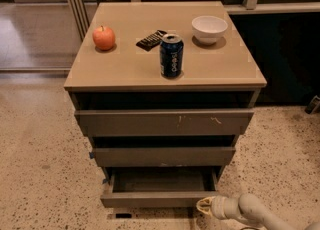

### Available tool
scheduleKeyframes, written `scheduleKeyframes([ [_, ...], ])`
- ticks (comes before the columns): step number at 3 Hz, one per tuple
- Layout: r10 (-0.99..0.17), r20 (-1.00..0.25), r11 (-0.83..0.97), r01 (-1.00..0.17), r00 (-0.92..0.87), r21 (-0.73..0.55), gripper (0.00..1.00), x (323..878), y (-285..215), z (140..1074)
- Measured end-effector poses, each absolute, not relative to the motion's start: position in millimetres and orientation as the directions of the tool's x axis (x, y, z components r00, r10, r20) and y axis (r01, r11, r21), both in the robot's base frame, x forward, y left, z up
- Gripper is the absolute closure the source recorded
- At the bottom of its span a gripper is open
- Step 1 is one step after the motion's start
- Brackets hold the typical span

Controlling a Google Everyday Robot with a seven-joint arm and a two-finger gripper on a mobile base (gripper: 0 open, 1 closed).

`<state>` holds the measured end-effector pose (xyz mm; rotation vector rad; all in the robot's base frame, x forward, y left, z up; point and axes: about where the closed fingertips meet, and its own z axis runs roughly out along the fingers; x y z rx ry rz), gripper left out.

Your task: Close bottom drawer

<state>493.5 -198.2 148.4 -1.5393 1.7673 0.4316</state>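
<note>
Grey-brown laminate cabinet (125,71), three drawers high. Lowest in that cabinet and pulled out furthest: bottom drawer (155,200), a shallow tray with a plain flat front. Probably light, stiff, easy on its runners. No handle, so best pushed square on the front, near mid-width. Just off the cabinet's lower right corner, close by the drawer front's right end: gripper (207,207), pale-tipped, closed.

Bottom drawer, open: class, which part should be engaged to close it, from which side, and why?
Press the bottom drawer on its flat, handleless front, from the front; nothing offers a grip. The gripper sits low by its right end; mid-front may push straighter.
</note>
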Motion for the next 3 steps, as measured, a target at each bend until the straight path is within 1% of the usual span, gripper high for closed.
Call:
scheduleKeyframes([
  [1,-0.655,-0.754,0.277,-0.91,0.057,-0.309,1.0,520.6,-210.4,139.5],
  [3,-0.616,-0.78,0.338,-0.858,0.108,-0.386,1.0,566.2,-224.6,138.4],
])
